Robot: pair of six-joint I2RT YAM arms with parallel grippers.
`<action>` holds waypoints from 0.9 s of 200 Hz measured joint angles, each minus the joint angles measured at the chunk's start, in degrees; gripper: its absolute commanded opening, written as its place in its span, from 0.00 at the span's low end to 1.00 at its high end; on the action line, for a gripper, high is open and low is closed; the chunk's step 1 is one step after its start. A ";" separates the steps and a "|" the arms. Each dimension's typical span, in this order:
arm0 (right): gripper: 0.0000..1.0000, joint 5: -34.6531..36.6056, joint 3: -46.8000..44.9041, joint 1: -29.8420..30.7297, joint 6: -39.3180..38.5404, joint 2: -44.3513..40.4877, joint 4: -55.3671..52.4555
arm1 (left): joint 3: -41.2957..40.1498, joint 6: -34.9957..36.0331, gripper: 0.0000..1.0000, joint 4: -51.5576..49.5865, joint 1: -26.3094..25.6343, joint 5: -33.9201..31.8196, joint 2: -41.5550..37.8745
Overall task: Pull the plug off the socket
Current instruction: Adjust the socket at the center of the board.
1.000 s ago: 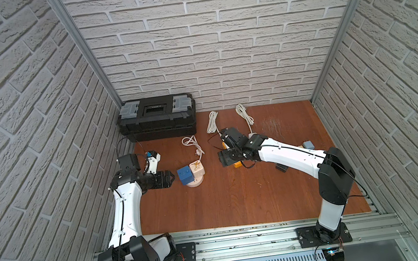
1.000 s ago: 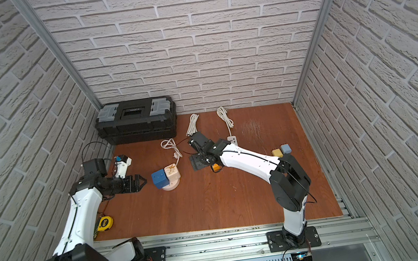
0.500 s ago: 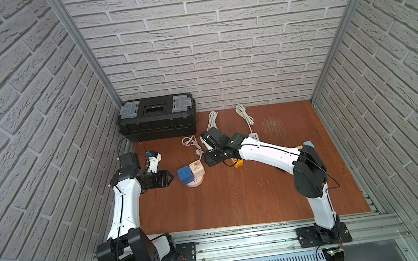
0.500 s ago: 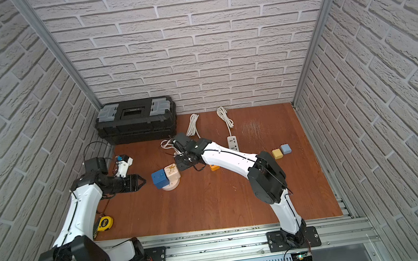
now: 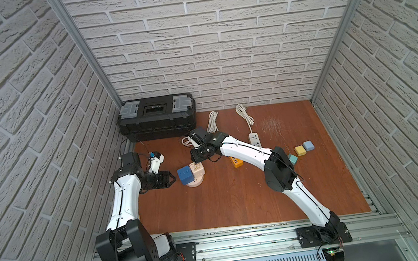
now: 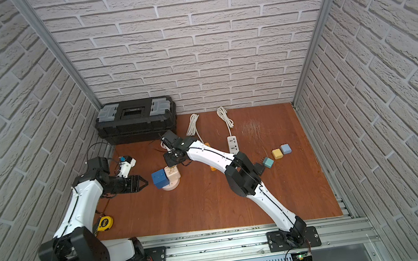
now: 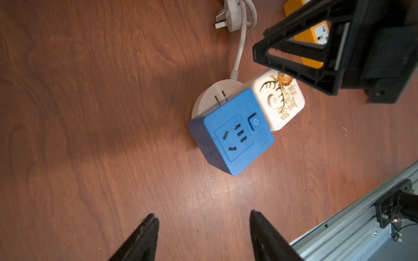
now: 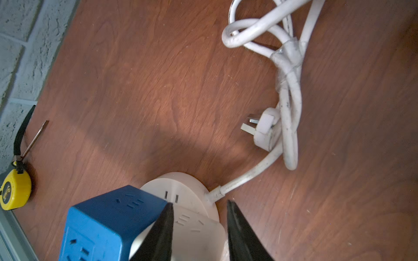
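in both top views the round white socket [image 5: 194, 184] sits left of the worktop's [image 5: 226, 203] middle, with the blue plug [image 5: 187, 175] and cream plug [image 5: 199, 169] seated side by side on it. a toolbox [image 5: 157, 116] fills the far left corner, and an orange power strip [image 5: 236, 162] lies just right of the socket. your right arm reaches far across, its right gripper [image 5: 198, 162] tipped down over the cream plug.

left wrist view: your left gripper [image 7: 202, 215] hangs spread, short of the blue plug, with nothing between.

right wrist view: the fingers [image 8: 162, 230] are still apart over the cream plug, the left one in front of it. the coiled cord [image 8: 287, 90] lies beyond.
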 measured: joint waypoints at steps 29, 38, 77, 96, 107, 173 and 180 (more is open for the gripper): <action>0.38 -0.48 -2.01 -0.15 0.04 -0.33 1.44 | 0.02 1.66 0.69 -0.87 0.00 1.64 1.55; 0.37 -0.52 -4.37 -0.22 0.07 -1.25 2.91 | 0.04 2.12 0.68 -1.20 -0.07 2.34 2.16; 0.36 -0.57 -16.81 -0.20 1.20 -7.37 5.01 | 0.04 3.37 0.69 -1.77 -2.71 3.89 4.57; 0.36 -0.24 -23.82 0.20 2.62 -11.23 6.16 | 0.04 3.39 0.69 -1.70 -4.02 4.24 5.25; 0.36 -0.02 -28.24 0.79 3.28 -13.77 6.99 | 0.22 3.39 0.69 -1.73 -4.46 4.55 5.75; 0.59 1.92 -40.79 4.50 1.60 -26.49 7.96 | 1.64 3.15 0.70 -0.98 -4.44 5.16 7.67; 0.63 1.70 -40.79 4.48 0.22 -27.85 8.04 | 1.64 3.15 0.70 -0.98 -4.37 5.20 7.67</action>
